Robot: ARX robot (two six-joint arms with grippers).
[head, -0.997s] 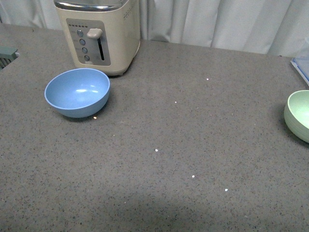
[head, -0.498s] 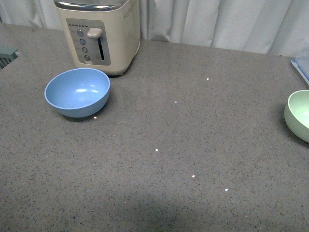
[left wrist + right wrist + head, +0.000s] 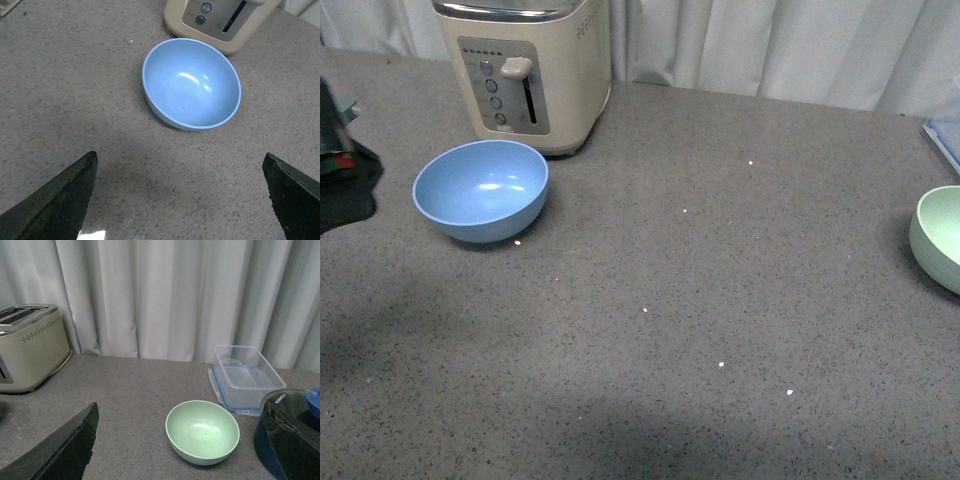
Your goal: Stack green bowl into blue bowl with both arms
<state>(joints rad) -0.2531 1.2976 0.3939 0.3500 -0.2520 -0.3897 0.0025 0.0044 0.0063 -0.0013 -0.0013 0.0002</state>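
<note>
On counter (image 3: 720, 300) left, blue bowl (image 3: 480, 190) just beside toaster (image 3: 525, 70); green bowl (image 3: 940, 238) at right edge. Spread wide, empty: left fingers (image 3: 60, 200), right fingers (image 3: 55, 450).

Table (image 3: 700, 300) layout: blue bowl (image 3: 480, 190) sits far left, toaster (image 3: 525, 70) just behind it and slightly to its right, near but not touching. Green bowl (image 3: 940, 238) is at the far right, well apart from both (half cut off in the front view). Lidless container (image 3: 246, 379) lies just behind the green bowl, close to the curtain (image 3: 770, 45), which hangs along the table's back edge. My left arm (image 3: 342, 170) is left of the blue bowl. Both bowls rest upright on the table, nothing in either.
</note>
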